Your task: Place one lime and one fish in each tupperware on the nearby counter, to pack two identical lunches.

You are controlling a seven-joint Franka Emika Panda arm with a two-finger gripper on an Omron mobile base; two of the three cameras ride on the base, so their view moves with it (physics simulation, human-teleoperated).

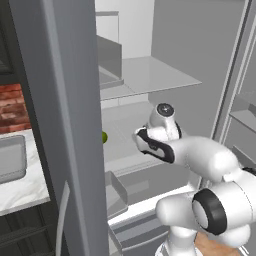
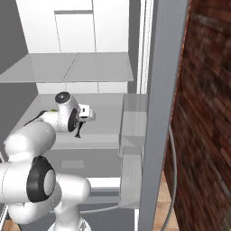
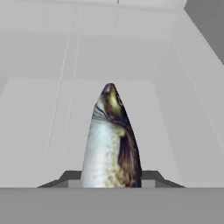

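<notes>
**Ana:** Fish (image 3: 111, 142) first, since it sits nearest the hand camera: one of them, silver-bellied and brown-backed, its head pointing away from the lens and its tail end low between the finger tips.

**Ben:** So the pincer (image 2: 80, 131) is clamped on it?

**Ana:** It looks that way in the hand view, with the body rising straight out from between the tips. From the right base view the fish hangs down, dark, over the fridge shelf (image 2: 103, 122), but it is too small to make out clearly there.

**Ben:** What comes next, going outward?

**Ana:** One lime (image 1: 104, 137), a green sliver showing past the edge of the open fridge door (image 1: 65, 125), lying on that same shelf to the left of the arm's wrist. Only one can be counted; the door hides the rest of that side.

**Ben:** And the containers?

**Ana:** One tupperware (image 1: 12, 159) is in view, a shallow grey tray on the marble surface (image 1: 22, 192) at the far left, well apart from the fridge. It looks to hold nothing, though its left part is cut off by the picture edge.

**Ben:** Farther still?

**Ana:** One more shelf (image 2: 67, 67) higher up, and the pale back wall of the fridge behind it.
</notes>
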